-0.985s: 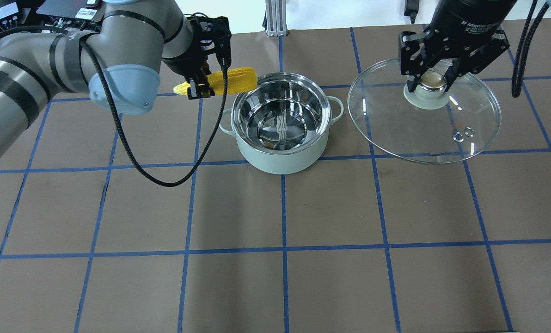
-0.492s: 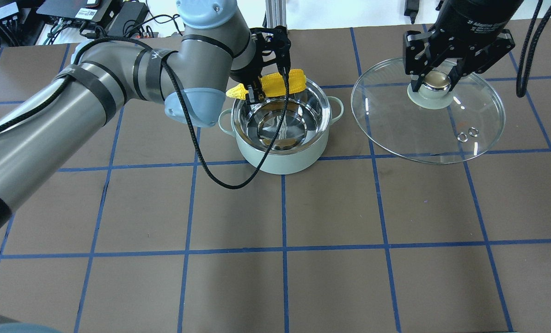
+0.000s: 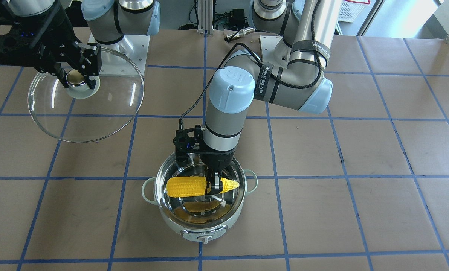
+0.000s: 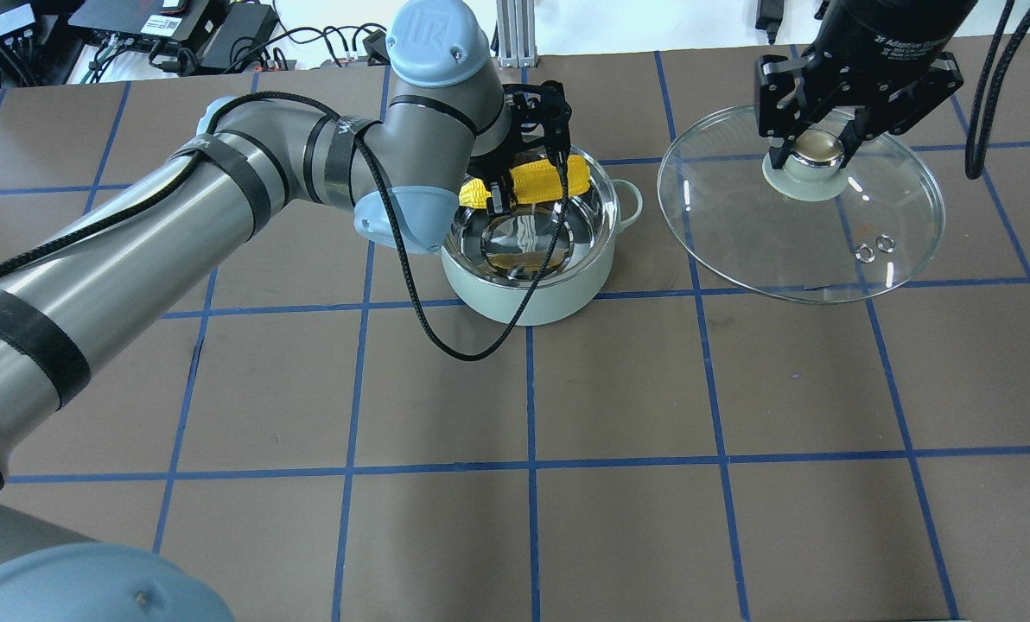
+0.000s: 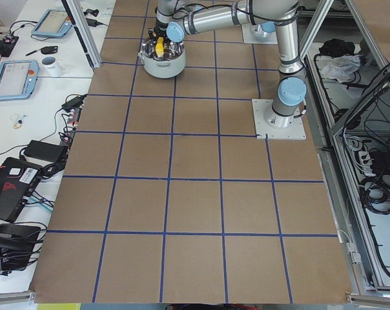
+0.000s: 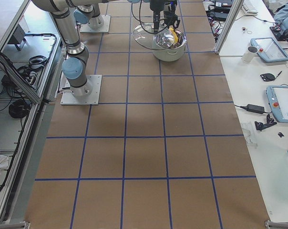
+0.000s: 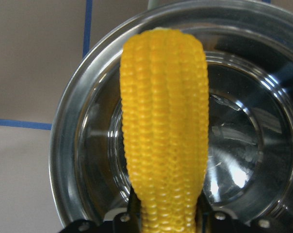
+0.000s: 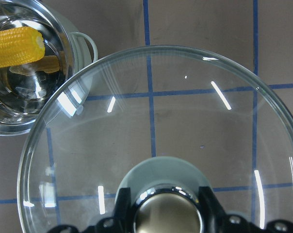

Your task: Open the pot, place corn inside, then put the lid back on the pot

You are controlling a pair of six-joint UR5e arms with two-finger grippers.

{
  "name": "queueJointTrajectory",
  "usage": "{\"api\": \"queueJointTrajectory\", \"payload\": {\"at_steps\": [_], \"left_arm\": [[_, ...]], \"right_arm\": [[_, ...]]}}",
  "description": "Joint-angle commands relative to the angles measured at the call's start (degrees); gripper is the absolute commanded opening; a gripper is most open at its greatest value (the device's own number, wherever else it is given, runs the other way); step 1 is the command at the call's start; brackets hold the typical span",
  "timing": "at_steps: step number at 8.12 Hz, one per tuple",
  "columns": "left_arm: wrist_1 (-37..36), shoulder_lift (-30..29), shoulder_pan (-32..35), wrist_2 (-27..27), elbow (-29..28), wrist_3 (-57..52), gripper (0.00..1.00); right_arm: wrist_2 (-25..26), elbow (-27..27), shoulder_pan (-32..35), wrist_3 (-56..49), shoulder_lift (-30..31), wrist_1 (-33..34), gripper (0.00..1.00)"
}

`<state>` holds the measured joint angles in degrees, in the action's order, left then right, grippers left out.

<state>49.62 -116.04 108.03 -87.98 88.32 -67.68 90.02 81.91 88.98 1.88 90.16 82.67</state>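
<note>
The mint-green pot (image 4: 524, 298) stands open on the table, also in the front view (image 3: 164, 220). My left gripper (image 3: 214, 187) (image 4: 528, 186) is shut on the yellow corn (image 3: 187, 186) (image 4: 537, 180) and holds it level over the pot's mouth. The left wrist view shows the corn (image 7: 165, 131) above the steel interior (image 7: 238, 160). My right gripper (image 4: 813, 155) (image 3: 75, 77) is shut on the knob of the glass lid (image 4: 740, 233) (image 3: 107, 109), held in the air off to the pot's right. The right wrist view shows the lid (image 8: 185, 126) and the pot (image 8: 25, 97).
The table (image 4: 524, 518) is brown paper with a blue tape grid. A black cable (image 4: 420, 320) hangs from my left arm in front of the pot. Cables and electronics (image 4: 169, 26) lie beyond the far edge.
My left arm has carried the corn rightward from beside the pot's left rim to over its open mouth. The right gripper with the lid has barely moved.
</note>
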Motion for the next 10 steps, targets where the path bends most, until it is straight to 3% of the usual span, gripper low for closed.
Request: {"api": "queueJointTrajectory", "payload": {"at_steps": [1, 2, 6, 8, 10], "left_arm": [[-0.04, -1.12, 0.08, -1.85, -0.08, 0.27, 0.24], [-0.04, -1.29, -0.01, -1.50, -0.08, 2.97, 0.78], [-0.04, 0.28, 0.16, -1.67, -0.08, 3.87, 0.92], [1.09, 4.57, -0.10, -1.85, -0.08, 4.66, 0.92], [8.80, 11.24, -2.11, -0.63, -0.25, 8.86, 0.92]], "right_arm": [[-0.02, 0.00, -0.04, 0.06, 0.02, -0.05, 0.20], [0.07, 0.00, -0.04, 0.06, 0.02, -0.14, 0.20], [0.07, 0.00, -0.04, -0.03, 0.02, -0.23, 0.20], [-0.02, 0.09, -0.04, 0.06, 0.02, -0.14, 0.20], [-0.02, 0.00, 0.05, -0.03, -0.68, 3.78, 0.20]]}}
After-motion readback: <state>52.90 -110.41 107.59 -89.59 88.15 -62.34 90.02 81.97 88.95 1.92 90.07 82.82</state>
